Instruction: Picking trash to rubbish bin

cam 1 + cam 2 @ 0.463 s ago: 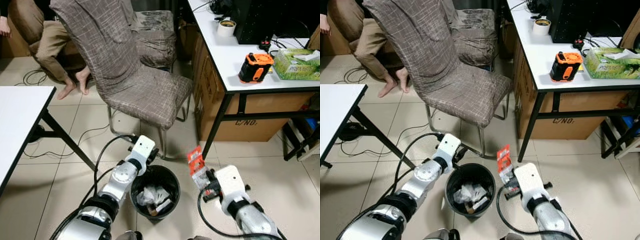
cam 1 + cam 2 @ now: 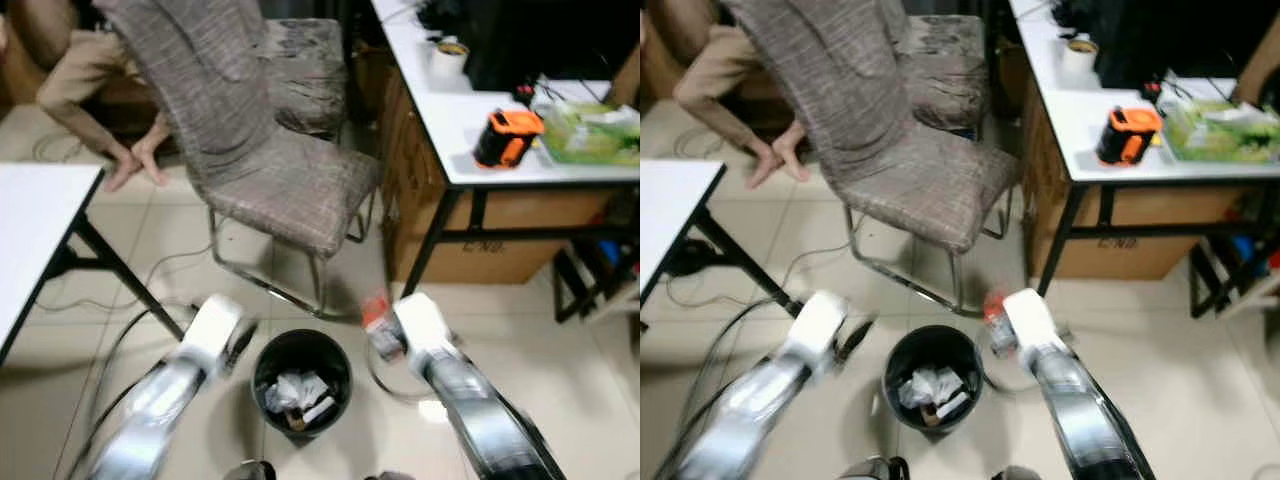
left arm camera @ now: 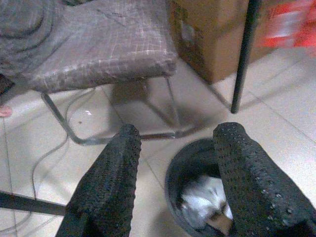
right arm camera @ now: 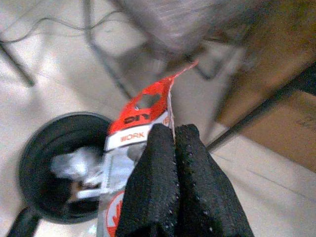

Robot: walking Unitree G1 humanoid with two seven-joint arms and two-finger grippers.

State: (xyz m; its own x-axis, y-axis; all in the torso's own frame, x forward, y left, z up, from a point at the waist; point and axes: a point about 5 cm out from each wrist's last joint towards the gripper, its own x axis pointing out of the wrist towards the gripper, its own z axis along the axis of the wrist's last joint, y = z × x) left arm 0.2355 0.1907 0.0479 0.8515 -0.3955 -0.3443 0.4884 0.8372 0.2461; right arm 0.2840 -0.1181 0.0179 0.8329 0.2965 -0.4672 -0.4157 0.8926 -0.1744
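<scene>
Here right gripper pinches flat red-and-white plastic wrapper edgewise, round black plastic bin just beyond fingertips for dropping; left gripper spread, empty.

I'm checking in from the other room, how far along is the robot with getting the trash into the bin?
Done: the black bin on the floor already holds crumpled white trash. In hand: the right gripper is shut on a red and white wrapper, held just beside the bin's rim, to its right. The left gripper is open and empty near the bin's other side. Left: bring the wrapper over the opening and release it.
</scene>
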